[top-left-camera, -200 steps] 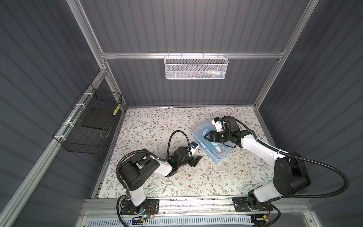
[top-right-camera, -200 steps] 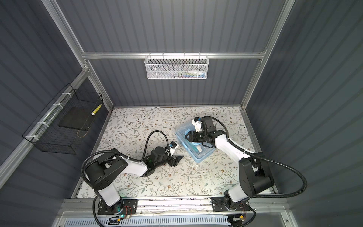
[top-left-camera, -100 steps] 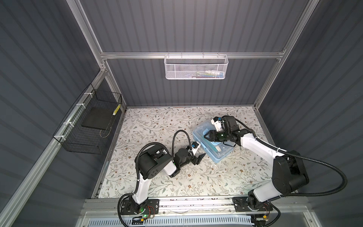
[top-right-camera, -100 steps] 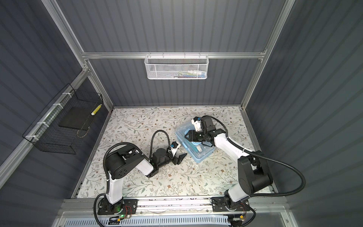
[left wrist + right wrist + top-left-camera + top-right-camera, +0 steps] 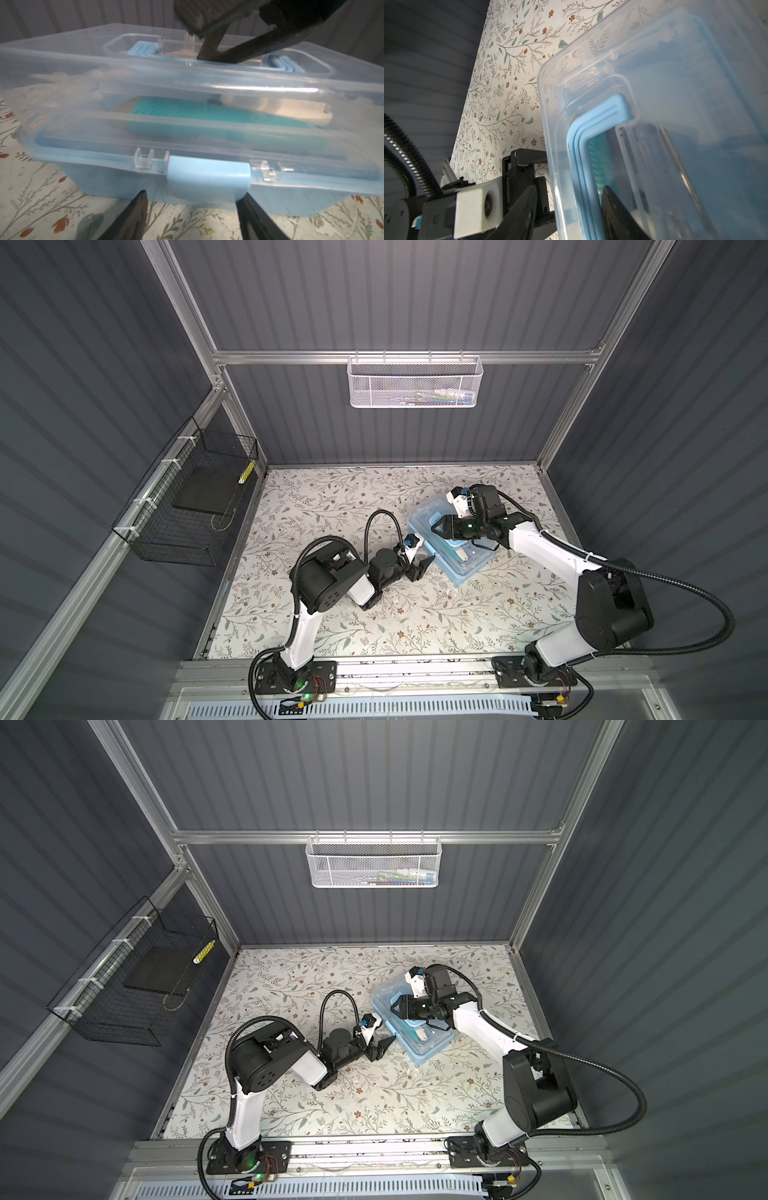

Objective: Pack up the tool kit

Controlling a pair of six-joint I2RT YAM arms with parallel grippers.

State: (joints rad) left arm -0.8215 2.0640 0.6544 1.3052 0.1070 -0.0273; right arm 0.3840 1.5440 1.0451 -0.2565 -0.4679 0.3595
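Note:
The tool kit (image 5: 461, 560) (image 5: 424, 1044), a light-blue box with a clear lid lying on it, sits right of centre on the floral table. Through the lid I see a teal-handled tool (image 5: 207, 118). My left gripper (image 5: 192, 194) (image 5: 424, 564) is low at the kit's front side, open, one jaw either side of the blue latch (image 5: 207, 178). My right gripper (image 5: 571, 188) (image 5: 436, 526) is on top of the lid and open. One fingertip rests by the flat handle (image 5: 583, 145), the other hangs past the lid's edge.
A white mesh basket (image 5: 415, 383) hangs on the back wall with several items in it. A black wire basket (image 5: 187, 506) is mounted on the left wall. The floral table surface (image 5: 374, 614) ends at a metal rail in front.
My left gripper has slid right along the table to the kit's latch side, and its jaws have narrowed. The right gripper has stayed on the lid.

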